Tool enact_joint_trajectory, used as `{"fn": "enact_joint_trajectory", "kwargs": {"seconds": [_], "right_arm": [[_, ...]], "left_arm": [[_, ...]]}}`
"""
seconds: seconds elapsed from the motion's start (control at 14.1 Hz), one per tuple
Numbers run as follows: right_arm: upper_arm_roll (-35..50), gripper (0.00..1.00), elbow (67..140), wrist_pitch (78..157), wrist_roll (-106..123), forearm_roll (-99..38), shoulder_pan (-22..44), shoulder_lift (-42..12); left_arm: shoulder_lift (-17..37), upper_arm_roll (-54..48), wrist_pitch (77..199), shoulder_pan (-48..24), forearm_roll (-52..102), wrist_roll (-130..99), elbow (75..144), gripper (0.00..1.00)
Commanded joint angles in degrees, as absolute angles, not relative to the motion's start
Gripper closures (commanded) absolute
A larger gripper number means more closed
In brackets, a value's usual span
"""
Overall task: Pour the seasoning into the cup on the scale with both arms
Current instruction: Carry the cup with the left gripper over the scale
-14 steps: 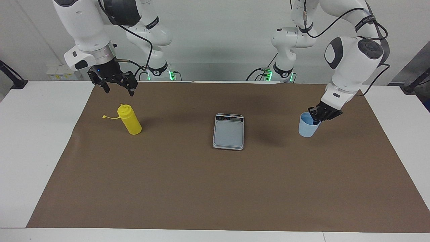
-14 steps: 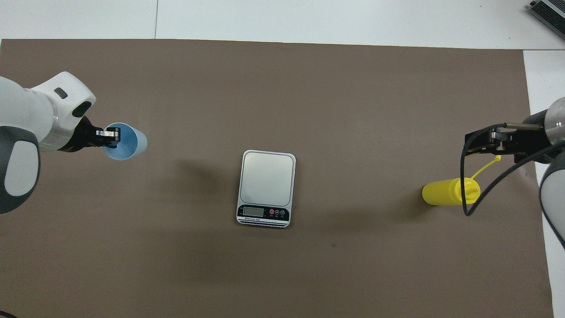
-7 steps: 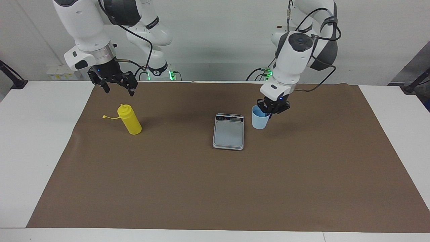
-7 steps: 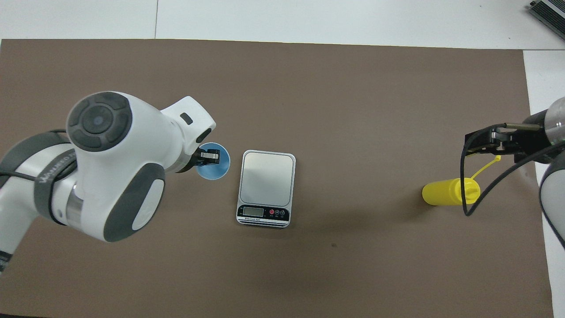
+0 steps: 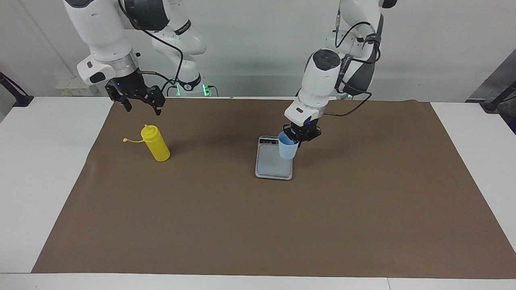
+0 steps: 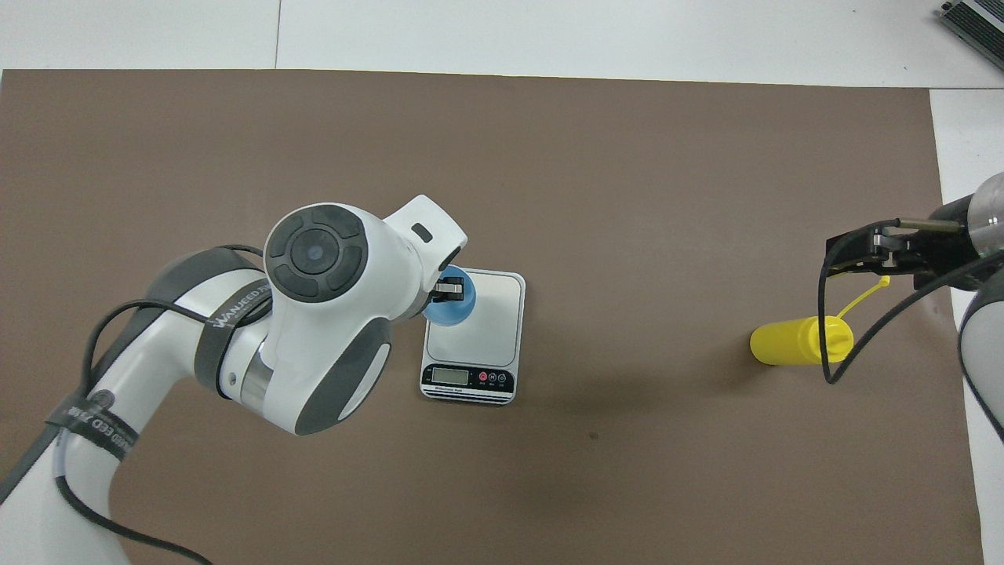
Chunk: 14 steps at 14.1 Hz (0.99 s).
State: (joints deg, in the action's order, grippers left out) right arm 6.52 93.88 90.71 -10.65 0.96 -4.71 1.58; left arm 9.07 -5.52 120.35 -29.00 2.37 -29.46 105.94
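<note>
Left gripper (image 5: 300, 138) was clamped on the rim of the small light blue plastic cup (image 5: 288, 148), one finger inside and one outside by the look of it, and it hung over the flat silver-grey kitchen scale (image 5: 274, 166), at the edge toward the left arm's end of the counter (image 5: 48, 169). From the facing view the cup's base looked clear of the weighing plate. The left arm itself was folded down from its base, wrist bent steeply, forearm leaning in over the middle of the brown mat (image 5: 258, 225).

Right gripper (image 5: 139, 105) waited with its fingers spread apart, empty, in the air above the mat beside the bright yellow plastic squeeze bottle (image 5: 156, 144), clear of it. That bottle stood upright on the mat toward the right arm's end, well apart from the scale, with its thin tethered cap (image 5: 125, 140) hanging off to the side, so the nozzle looked uncovered.

By my reckoning the task was at an early stage: the cup had been lifted and carried to the scale but not set down and released. Grasping the bottle, carrying it over and pouring all remained.
</note>
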Motion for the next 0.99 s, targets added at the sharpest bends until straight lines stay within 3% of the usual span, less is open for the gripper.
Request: {"fn": "enact_joint_trajectory", "kwargs": {"seconds": [0.0,0.28,0.92], "right_arm": [[6.7,0.00,95.1,91.2,-9.7,0.8,-5.3,2.5],[6.7,0.00,95.0,91.2,-9.7,0.8,-5.3,2.5],[6.7,0.00,95.0,91.3,-9.7,0.8,-5.3,2.5]], "left_arm": [[10.6,-4.6,121.9,-31.0,3.0,-31.1,105.5,1.00],[13.4,-4.6,123.7,-31.9,3.0,-32.2,105.6,1.00],[13.5,-4.5,125.9,-32.7,2.7,-32.4,109.2,1.00]]}}
